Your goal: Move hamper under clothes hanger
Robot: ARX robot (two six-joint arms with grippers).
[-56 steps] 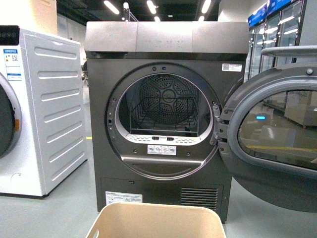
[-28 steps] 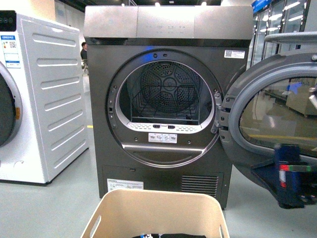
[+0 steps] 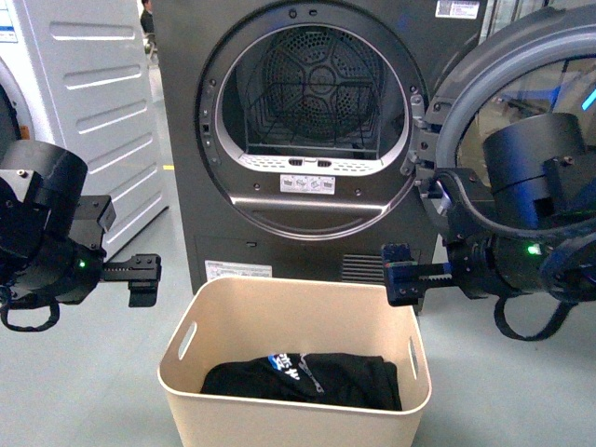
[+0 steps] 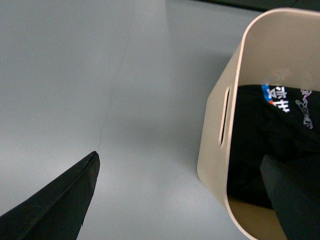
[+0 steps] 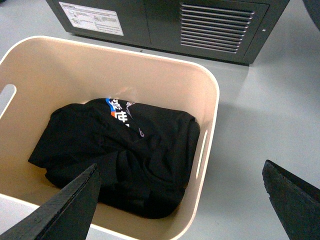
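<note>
Hamper point(image 3: 279, 312) base cut off in front view, black garment point(image 3: 317, 380) inside

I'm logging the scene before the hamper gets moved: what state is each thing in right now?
dryer door, open
dryer drum, empty except a wire rack
hamper, upright, holding clothing
black garment, crumpled in hamper
left gripper, open, holding nothing
right gripper, open, holding nothing

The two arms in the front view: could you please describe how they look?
Both are black. The left arm has a bulky rounded joint housing, a green light and a looped cable beneath; its fingers are slim, dark and tapered. The right arm matches, with a bluish sheen on its housing.
</note>
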